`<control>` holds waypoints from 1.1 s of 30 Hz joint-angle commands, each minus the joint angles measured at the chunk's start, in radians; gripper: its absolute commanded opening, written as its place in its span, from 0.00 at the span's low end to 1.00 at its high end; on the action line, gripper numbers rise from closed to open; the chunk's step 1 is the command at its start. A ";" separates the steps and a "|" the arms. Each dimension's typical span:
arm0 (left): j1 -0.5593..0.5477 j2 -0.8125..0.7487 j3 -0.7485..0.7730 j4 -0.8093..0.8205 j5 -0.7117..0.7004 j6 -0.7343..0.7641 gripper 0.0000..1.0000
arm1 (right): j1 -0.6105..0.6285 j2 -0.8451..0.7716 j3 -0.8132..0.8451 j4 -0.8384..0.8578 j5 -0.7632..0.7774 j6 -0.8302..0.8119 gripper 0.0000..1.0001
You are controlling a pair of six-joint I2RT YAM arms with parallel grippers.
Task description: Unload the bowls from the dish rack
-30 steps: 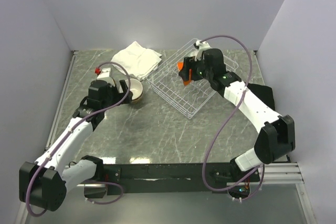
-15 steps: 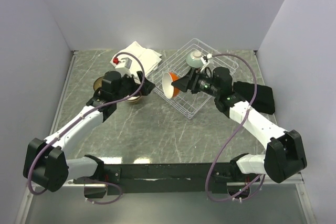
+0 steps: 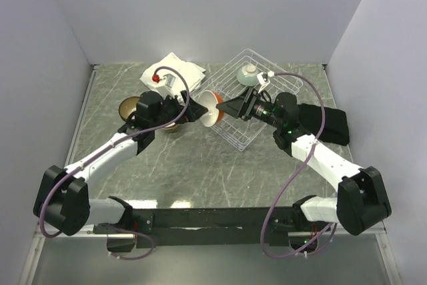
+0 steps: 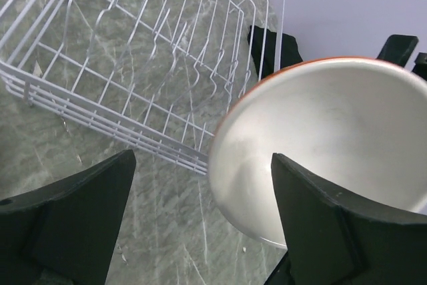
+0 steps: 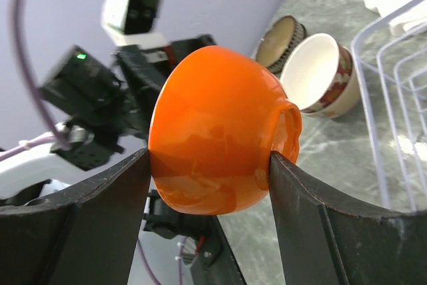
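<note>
Your right gripper (image 3: 230,107) has lifted the orange bowl (image 3: 211,108) out of the dish rack (image 3: 235,139) and carried it left, to the rack's near-left edge, so it now hangs above that edge between the two arms. In the same moment your left arm has swung away from the two bowls already on the table and turned toward it. That reads as a handover about to happen, not a direct set-down.

The right gripper is clenched on the bowl's outer wall, one finger on each side. The left gripper (image 4: 200,165) is spread wide, with the bowl's mouth facing it. You cannot tell from here whether a finger touches the rim yet.

The bowl lies on its side: glossy orange outside, plain white inside (image 4: 320,145), with a small foot ring. The tan bowl (image 5: 283,37) and the red-patterned white bowl (image 5: 321,75) sit apart, left of the rack. A pale green bowl (image 3: 250,75) remains in the rack's far end.
</note>
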 commanded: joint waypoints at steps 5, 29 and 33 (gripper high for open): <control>-0.004 0.013 -0.067 0.122 0.042 -0.103 0.76 | -0.003 -0.021 -0.050 0.232 -0.041 0.118 0.41; -0.001 -0.217 -0.081 -0.306 -0.219 0.034 0.01 | -0.004 -0.099 -0.039 -0.086 0.009 -0.147 1.00; -0.001 -0.257 -0.084 -0.454 -0.286 0.068 0.01 | -0.004 -0.130 0.033 -0.318 0.115 -0.331 1.00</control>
